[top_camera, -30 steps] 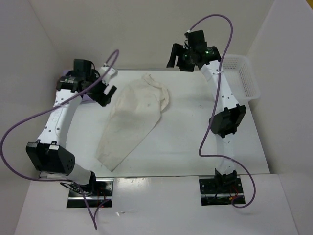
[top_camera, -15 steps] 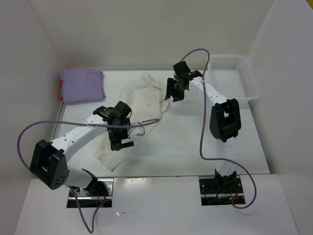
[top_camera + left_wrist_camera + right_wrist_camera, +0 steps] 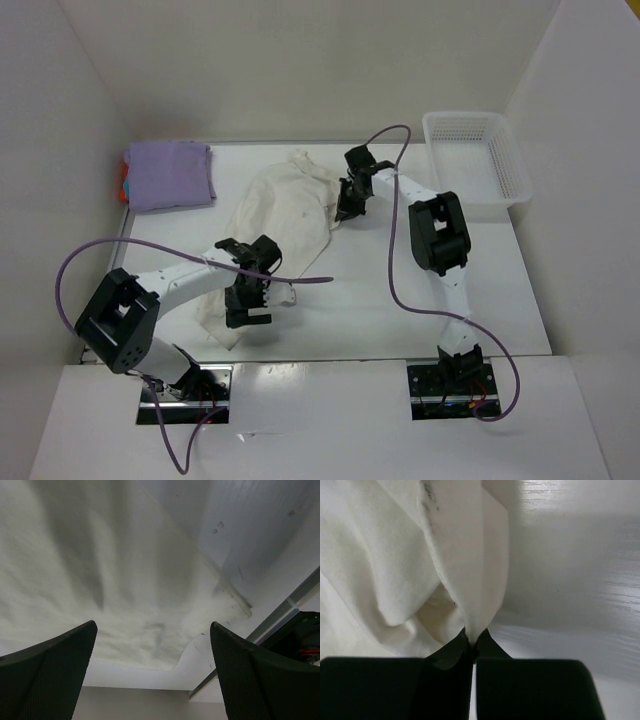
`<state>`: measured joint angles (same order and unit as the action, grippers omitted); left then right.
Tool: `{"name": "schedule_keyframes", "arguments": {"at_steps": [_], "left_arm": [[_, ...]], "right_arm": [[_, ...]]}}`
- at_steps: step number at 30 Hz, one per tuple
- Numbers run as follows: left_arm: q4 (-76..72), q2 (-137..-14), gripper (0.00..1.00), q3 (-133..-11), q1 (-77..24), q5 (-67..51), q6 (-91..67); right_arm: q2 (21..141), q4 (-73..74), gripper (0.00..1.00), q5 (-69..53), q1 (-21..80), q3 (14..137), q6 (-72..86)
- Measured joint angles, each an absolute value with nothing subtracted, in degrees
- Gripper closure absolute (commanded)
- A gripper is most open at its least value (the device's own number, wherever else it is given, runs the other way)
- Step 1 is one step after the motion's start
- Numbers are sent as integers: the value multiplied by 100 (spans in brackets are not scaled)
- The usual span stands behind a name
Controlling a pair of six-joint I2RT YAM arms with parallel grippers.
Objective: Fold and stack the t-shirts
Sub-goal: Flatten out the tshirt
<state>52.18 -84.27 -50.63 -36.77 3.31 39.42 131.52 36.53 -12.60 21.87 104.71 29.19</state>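
Note:
An off-white t-shirt lies spread slantwise on the white table, wrinkled, its hem toward the near left. My right gripper is down at the shirt's far right edge; in the right wrist view the gripper is shut on a pinched fold of the off-white t-shirt. My left gripper hovers low over the shirt's near part, open. In the left wrist view the gripper has nothing between its fingers and the shirt's hem corner lies under them. A folded lavender t-shirt tops a stack at the far left, with an orange edge showing under it.
A white mesh basket stands at the far right corner. White walls close in the table on the left, back and right. The left arm's purple cable trails across the shirt's near part.
My left arm swung from the far left stack down to the shirt's near part, still open. My right gripper dropped to the shirt's far right edge and shut on it.

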Motion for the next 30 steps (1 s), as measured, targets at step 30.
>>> {"name": "schedule_keyframes", "arguments": {"at_steps": [30], "left_arm": [[4591, -9148, 4, -4733, -3846, 980, 4058]], "right_arm": [[9288, 4399, 94, -2200, -123, 8237, 2368]]}}
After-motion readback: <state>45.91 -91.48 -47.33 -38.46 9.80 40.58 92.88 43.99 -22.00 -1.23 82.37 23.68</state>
